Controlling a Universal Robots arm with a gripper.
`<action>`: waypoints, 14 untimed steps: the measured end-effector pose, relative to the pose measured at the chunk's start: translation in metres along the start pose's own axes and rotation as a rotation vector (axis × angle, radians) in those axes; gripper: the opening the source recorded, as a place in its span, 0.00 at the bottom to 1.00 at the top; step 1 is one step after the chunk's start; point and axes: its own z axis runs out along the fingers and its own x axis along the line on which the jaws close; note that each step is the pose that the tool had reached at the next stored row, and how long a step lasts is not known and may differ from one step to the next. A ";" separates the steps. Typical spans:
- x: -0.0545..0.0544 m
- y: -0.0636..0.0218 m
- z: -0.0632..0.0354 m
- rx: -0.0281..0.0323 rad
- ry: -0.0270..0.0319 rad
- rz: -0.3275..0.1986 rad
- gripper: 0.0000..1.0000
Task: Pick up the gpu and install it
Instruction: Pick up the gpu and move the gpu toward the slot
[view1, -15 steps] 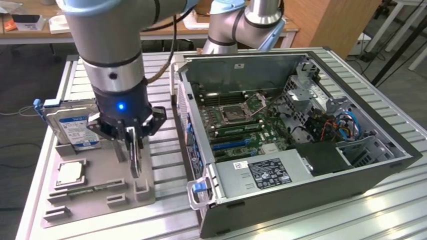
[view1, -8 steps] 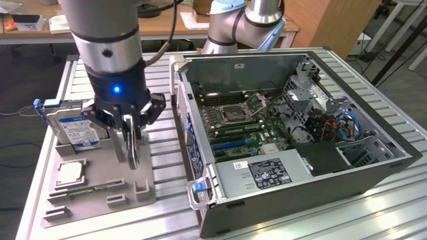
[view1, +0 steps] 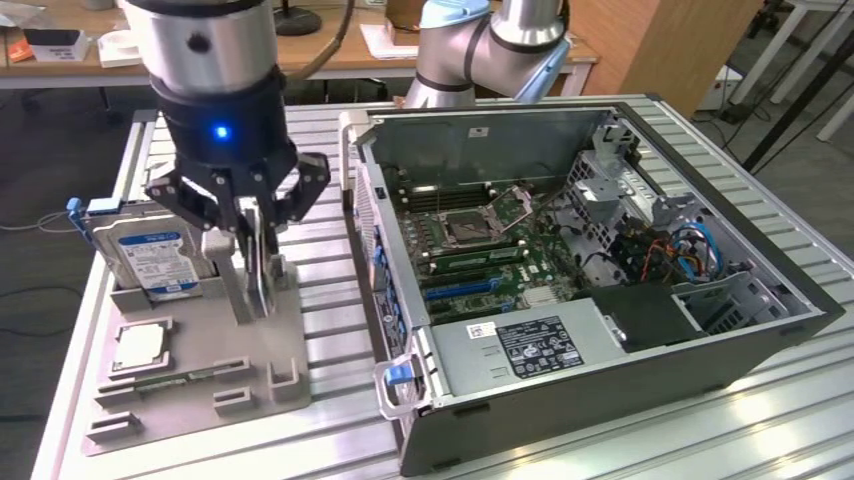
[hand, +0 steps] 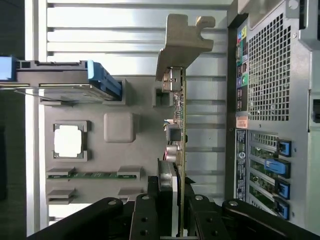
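The gpu (view1: 250, 288) is a thin card held on edge above the grey holder tray (view1: 274, 390), to the exterior view's left of the open computer case (view1: 694, 330). My gripper (view1: 258, 262) reaches straight down over it, with a finger on each side of the board. In the wrist view the gpu (hand: 177, 117) appears edge-on, its metal bracket pointing away from the gripper (hand: 175, 202), whose jaws are shut on the card's near end. The card's lower edge is above the tray slot; it is lifted.
On the same tray stand a hard drive (view1: 150, 255) with a blue-white label, a processor (view1: 140, 345) and a narrow memory stick (view1: 187, 378). The case's wall (hand: 272, 65) rises close beside the card. Inside lies the motherboard (view1: 481, 260). A second arm (view1: 487, 45) stands behind the case.
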 end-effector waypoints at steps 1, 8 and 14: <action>0.000 0.0002 -0.0044 -0.0001 -0.0001 0.000 0.28; 0.000 0.0019 -0.0358 0.0001 0.0001 0.000 0.28; -0.009 0.0026 -0.0390 -0.0100 -0.0002 0.000 0.28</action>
